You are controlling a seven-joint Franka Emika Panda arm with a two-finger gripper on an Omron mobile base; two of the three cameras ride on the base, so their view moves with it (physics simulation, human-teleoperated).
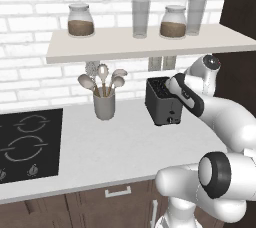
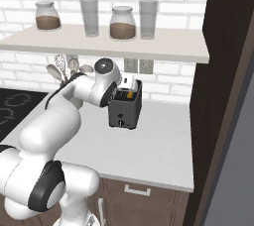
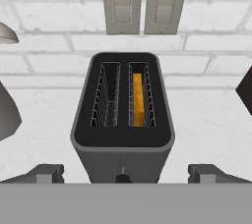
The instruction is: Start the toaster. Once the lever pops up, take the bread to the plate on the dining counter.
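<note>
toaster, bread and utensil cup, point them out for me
toaster (image 3: 123, 142): hand view, dark top face in front of the slots
bread (image 3: 138, 99): hand view, orange slice down in the right slot
utensil cup (image 1: 104, 105): left base view, grey side wall

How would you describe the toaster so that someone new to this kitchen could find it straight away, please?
Look along the white worktop under the wall shelf, right of the black hob. Past the grey utensil cup, below two wall sockets, stands the toaster. It is the only dark boxy thing there, with two top slots, one holding bread.
</note>
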